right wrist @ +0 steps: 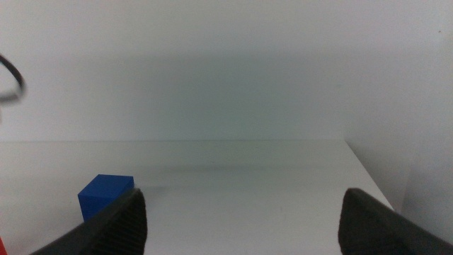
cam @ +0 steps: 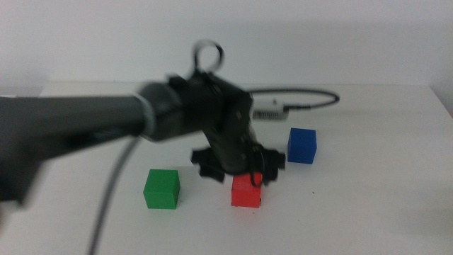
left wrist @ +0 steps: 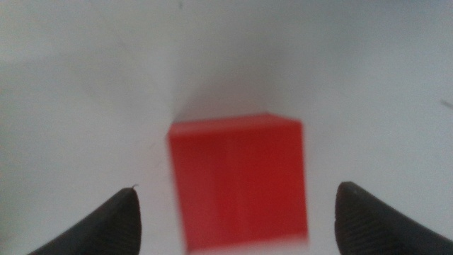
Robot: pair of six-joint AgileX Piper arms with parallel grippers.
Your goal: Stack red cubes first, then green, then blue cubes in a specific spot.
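**Left gripper over the red cube, right gripper waiting**

The plain white tabletop [cam: 368, 205] fills the middle view, and only this view shows all three cubes together. The long dark left arm [cam: 78, 127] comes in from the left side of that picture and is blurred. At its end, the left gripper [cam: 244, 173] points down at the small matte red cube [cam: 246, 191], which stands on the table near the front. The gripper's body hides the top back part of this cube, so from here I cannot tell if the jaws touch it.

The left wrist view gives what the middle view does not: the red cube [left wrist: 239, 184] lies between the two dark jaws, with white table visible on each side of it. The jaws stand wide apart and are clear of the cube's sides. This picture is also blurred.

The small matte green cube [cam: 162, 189] stands on the table to the left of the red one, apart from it. The small matte dark blue cube [cam: 302, 145] stands further back and to the right, also apart.

The right gripper [right wrist: 241, 219] does not appear in the middle view. Its own wrist view shows its jaws wide apart and holding nothing, with the blue cube [right wrist: 105, 197] seen beyond one jaw.

A thin dark cable [cam: 304, 99] loops in the air from the left arm to its wrist camera.
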